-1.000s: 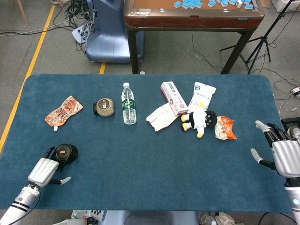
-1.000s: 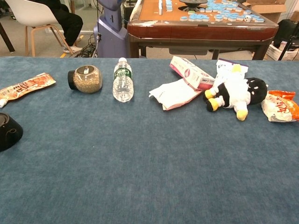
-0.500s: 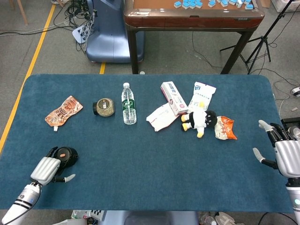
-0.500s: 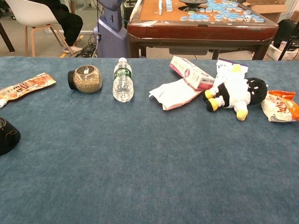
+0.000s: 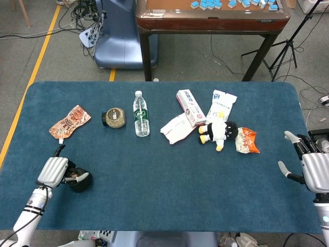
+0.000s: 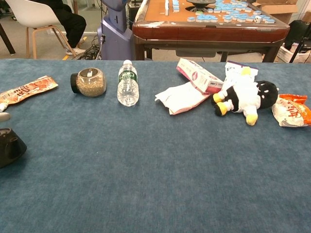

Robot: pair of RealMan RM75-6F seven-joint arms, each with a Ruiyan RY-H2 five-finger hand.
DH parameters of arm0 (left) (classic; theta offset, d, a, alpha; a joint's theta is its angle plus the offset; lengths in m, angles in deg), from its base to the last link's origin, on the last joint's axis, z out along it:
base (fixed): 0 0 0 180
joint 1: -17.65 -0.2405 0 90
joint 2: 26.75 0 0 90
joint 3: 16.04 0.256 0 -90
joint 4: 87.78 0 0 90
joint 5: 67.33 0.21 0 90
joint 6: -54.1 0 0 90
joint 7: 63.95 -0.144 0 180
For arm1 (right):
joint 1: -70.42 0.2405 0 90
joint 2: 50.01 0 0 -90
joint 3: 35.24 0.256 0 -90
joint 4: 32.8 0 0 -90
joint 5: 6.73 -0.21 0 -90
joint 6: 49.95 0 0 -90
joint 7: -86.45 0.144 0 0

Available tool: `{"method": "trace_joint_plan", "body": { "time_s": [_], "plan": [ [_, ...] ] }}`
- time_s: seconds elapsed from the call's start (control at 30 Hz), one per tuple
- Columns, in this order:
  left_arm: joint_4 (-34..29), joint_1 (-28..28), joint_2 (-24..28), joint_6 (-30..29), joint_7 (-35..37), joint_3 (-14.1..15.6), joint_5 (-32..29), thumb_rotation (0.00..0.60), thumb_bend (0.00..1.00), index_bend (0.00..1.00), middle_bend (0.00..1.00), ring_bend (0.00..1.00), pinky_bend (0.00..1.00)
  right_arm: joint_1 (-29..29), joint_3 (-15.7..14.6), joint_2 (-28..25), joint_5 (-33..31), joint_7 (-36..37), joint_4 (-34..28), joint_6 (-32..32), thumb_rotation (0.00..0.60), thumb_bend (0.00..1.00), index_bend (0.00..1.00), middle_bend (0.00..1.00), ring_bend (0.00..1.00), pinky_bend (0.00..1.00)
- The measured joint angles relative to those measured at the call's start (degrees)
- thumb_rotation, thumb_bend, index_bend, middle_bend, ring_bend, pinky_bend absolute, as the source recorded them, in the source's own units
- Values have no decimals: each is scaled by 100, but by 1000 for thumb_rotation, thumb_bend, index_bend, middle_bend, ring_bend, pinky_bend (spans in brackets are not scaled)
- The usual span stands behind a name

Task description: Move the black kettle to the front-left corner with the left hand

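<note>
The black kettle [image 5: 82, 182] is a small dark round pot near the table's front-left, seen also at the left edge of the chest view [image 6: 9, 147]. My left hand [image 5: 53, 171] sits against its left side and holds it, with the thumb lying across the kettle's top; one finger sticks out toward the back, and its tip [image 6: 2, 116] shows in the chest view. Most of the kettle's left half is hidden under the hand. My right hand [image 5: 313, 170] hangs beyond the table's right edge, fingers spread, holding nothing.
Along the far half of the blue table [image 5: 154, 206] lie an orange pouch [image 5: 70, 122], a jar [image 5: 114, 118], a water bottle [image 5: 141, 113], white packets [image 5: 178, 127], a box [image 5: 190, 107], a plush toy [image 5: 218, 133] and an orange snack bag [image 5: 247, 140].
The left hand has swung from the kettle's front-left to its left side, thumb now over the top. The kettle has shifted toward the front edge and slightly right. The right hand barely moved.
</note>
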Motion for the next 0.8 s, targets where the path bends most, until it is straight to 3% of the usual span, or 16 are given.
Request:
{"method": "trace_joint_plan", "body": {
  "time_s": [0.23, 0.4, 0.6, 0.8],
  "plan": [
    [-410, -47, 82, -114, -129, -213, -404, 194, 111, 1000, 1000, 978, 17, -17, -20, 66, -12, 94, 124, 10, 600, 328, 133, 245, 146, 252],
    [-564, -110, 88, -372, -280, -353, -546, 356, 245, 1000, 1000, 981, 53, -14, -27, 92, 2, 128, 177, 21, 600, 328, 132, 245, 146, 252],
    [-582, -153, 30, -591, -394, -450, -562, 488, 312, 1000, 1000, 981, 151, -14, -35, 109, -4, 152, 217, 40, 600, 328, 133, 245, 147, 252],
    [-552, -149, 51, -608, -446, -450, -526, 520, 323, 1000, 1000, 981, 241, -16, -36, 116, -19, 167, 244, 54, 600, 328, 132, 246, 147, 252]
  ]
}}
